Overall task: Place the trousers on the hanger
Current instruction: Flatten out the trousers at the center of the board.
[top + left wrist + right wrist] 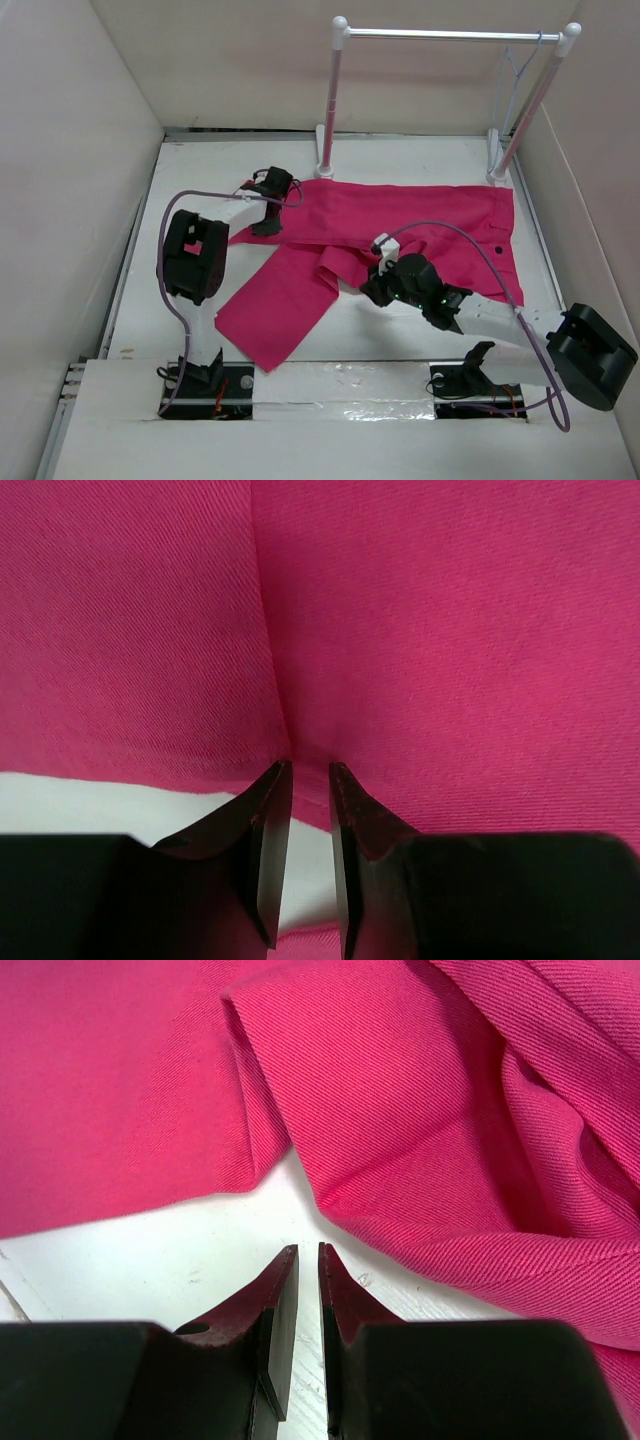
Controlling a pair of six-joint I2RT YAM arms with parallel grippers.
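We see the left gripper (308,770) slightly open and empty, with the edge of the trousers (420,630) at its 12 o'clock, and the right gripper (309,1252) nearly closed and empty, with the fabric just beyond at 12 o'clock.

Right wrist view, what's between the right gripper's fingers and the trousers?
Only a bare strip of white table separates the right gripper from the trousers and their folded edge; the right wrist view shows it.
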